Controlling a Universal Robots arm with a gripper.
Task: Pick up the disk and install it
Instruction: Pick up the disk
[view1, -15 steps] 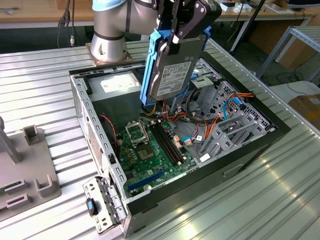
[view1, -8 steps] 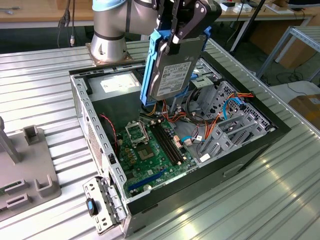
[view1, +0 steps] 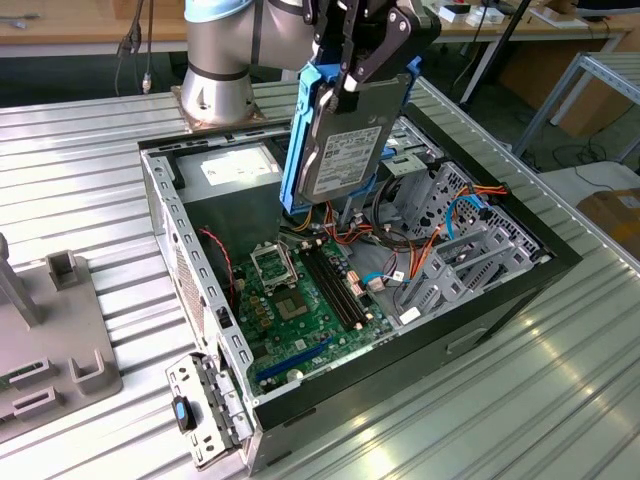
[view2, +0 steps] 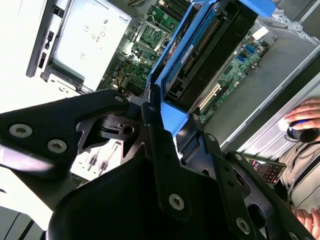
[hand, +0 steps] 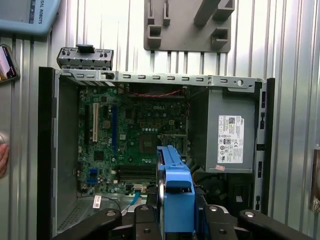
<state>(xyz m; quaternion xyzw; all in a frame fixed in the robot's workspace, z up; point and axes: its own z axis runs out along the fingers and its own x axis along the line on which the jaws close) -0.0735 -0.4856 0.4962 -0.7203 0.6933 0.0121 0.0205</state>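
1. The jaws are shut tight on the disk (view1: 345, 140) and pinch its top end. The disk hangs upright under the jaws, up in the air. It touches nothing else.
2. Right below the jaws is the open computer case (view1: 190, 250). It lies on the bench (view1: 80, 150). The green board (view1: 300, 300) sits on the floor of the case, under the hanging disk.
3. Lower than the jaws and off to one side is the grey cage (view1: 450, 250). Orange wires (view1: 430, 245) run just beside it.
4. Far from the jaws, a grey holder (view1: 50, 340) rests on the bench, apart from the case.
5. What could go wrong: the jaws hold only one end, so I think the disk could tip or slip out. Then it would fall on the green board. If it comes down crooked, it could bump the cage edge or catch the wires.
6. Count: one disk, one case, one cage, one grey holder.
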